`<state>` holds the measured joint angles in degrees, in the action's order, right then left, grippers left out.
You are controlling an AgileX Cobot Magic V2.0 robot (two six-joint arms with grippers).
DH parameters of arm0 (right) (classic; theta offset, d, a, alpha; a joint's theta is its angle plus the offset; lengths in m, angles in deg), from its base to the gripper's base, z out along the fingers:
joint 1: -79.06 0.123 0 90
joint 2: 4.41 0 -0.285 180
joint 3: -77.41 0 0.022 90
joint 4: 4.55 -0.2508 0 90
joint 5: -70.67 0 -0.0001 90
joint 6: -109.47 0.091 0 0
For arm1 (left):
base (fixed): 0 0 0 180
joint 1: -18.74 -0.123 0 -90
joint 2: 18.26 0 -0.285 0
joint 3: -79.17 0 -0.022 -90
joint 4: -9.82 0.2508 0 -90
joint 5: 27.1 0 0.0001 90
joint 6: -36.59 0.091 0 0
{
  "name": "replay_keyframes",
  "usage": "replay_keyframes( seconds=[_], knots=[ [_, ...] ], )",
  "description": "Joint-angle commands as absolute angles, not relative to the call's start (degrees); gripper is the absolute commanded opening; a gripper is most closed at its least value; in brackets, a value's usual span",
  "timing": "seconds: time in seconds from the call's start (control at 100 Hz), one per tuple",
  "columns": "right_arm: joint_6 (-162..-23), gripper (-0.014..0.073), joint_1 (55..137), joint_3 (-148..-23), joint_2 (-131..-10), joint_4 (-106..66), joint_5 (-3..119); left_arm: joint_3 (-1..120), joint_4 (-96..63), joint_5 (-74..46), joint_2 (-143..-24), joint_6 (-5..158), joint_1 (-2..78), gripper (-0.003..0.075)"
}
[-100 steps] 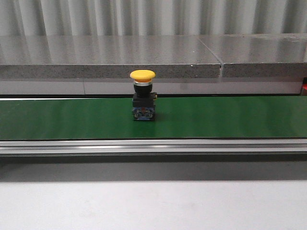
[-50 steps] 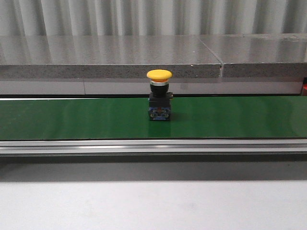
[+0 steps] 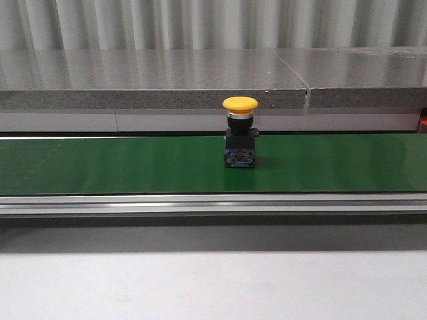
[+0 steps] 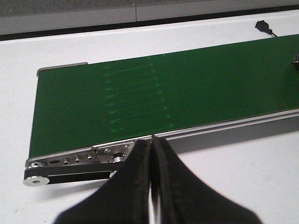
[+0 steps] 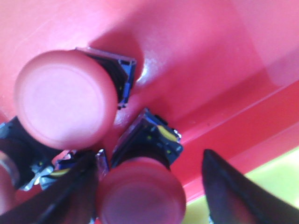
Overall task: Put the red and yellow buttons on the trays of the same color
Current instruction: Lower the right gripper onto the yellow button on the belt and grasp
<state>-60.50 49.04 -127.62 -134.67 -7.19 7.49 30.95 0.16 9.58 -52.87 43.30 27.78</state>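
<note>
A yellow button [image 3: 240, 131] stands upright on the green belt [image 3: 100, 163], a little right of its middle. The left gripper [image 4: 151, 154] is closed on nothing. The right gripper [image 5: 147, 186] is wide open around a red button [image 5: 140, 186] in the red tray [image 5: 210, 60].

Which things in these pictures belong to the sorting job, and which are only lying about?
Belong to the job:
- yellow button, upright on the green belt
- red buttons in the red tray
- right gripper, open around one red button
- left gripper, shut, empty

Only lying about:
- grey stone ledge
- black cable end
</note>
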Motion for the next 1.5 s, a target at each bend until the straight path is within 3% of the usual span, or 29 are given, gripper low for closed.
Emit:
replay_keyframes(
  seconds=[0.0,0.68,1.13,1.49],
  knots=[
    [-61.1,0.0518,48.7,-129.3,-130.5,-7.1,8.4,32.4,-0.8,5.9,-53.1,43.4,28.2,-0.0020],
    [-67.7,0.0518,51.0,-129.1,-110.3,-6.2,8.4,32.4,-0.8,5.9,-53.1,43.4,28.2,-0.0020],
    [-69.2,0.0518,64.4,-121.4,-98.7,-6.2,8.6,32.4,-0.8,5.9,-53.1,43.4,28.2,-0.0020],
    [-69.2,0.0518,79.2,-119.4,-97.8,-6.3,6.9,32.4,-0.8,5.9,-53.1,43.4,28.2,-0.0020]
  ],
)
